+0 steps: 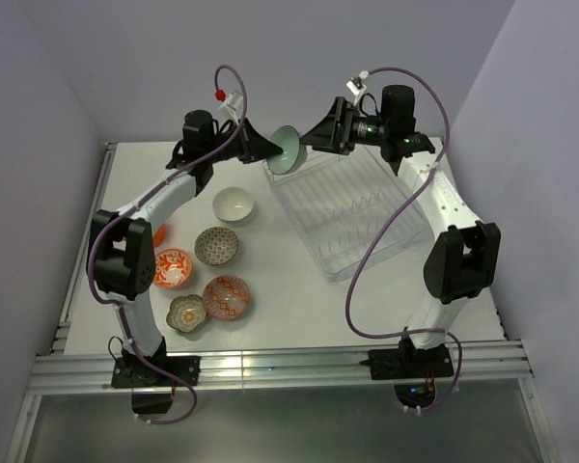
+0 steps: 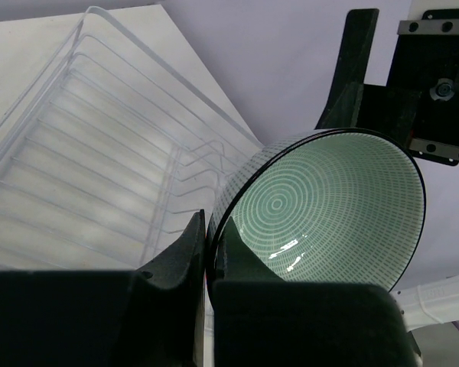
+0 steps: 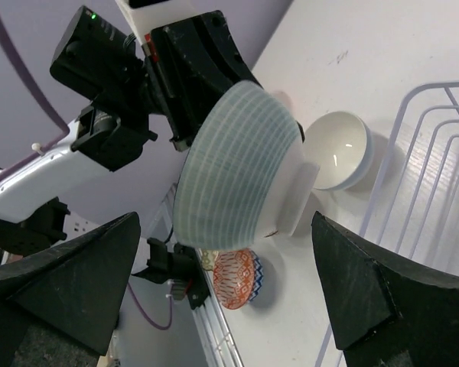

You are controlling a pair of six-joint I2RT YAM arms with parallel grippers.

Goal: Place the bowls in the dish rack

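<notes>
The pale teal bowl [image 1: 289, 148] hangs on edge in the air, right over the far-left corner of the dish rack [image 1: 367, 217]. It is tipped upright, probably so it can slot between the prongs or pass across. The left hand [image 1: 272, 149] has its rim, fingers pinched tight on either side of the wall. The right hand [image 1: 317, 135] faces the bowl from the rack's far side, fingers spread wide, gripping nothing. The white bowl [image 1: 234, 204] waits on the desk [image 1: 289, 299] just left of the rack, with the other bowls [image 1: 216, 245] further left.

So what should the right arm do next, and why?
Probably ease the right gripper forward and close on the teal bowl: the left gripper pinches its rim in mid-air at the far end of the dish rack, and the open right fingers face it.
</notes>
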